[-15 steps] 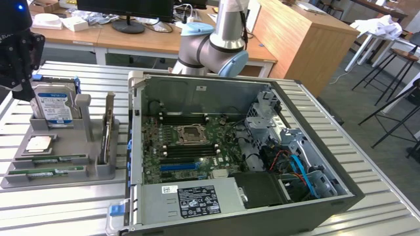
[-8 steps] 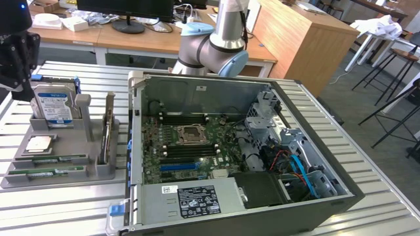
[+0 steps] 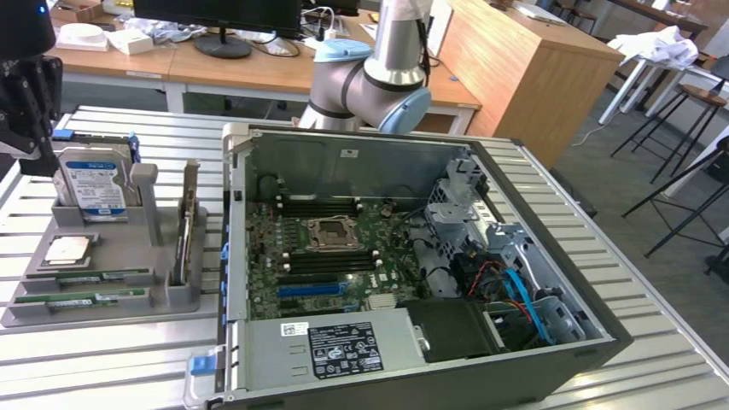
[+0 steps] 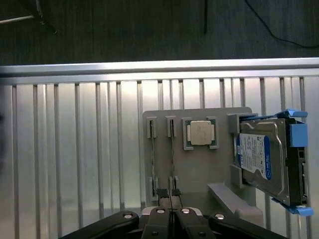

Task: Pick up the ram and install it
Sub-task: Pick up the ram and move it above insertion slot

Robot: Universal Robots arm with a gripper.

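Two ram sticks, thin and green, stand on edge in slots of a grey holder tray at the exterior view's left. In the wrist view they appear as thin lines on the tray. My gripper hangs well above the ram sticks. In the wrist view its black fingers are pressed together with nothing between them, over the end of one ram stick. The open computer case shows the motherboard with its dark memory slots beside the processor socket.
The tray also holds a silver processor chip and an upright hard drive in a blue bracket. A blue slot lies low on the motherboard. The slatted metal table ends at an edge.
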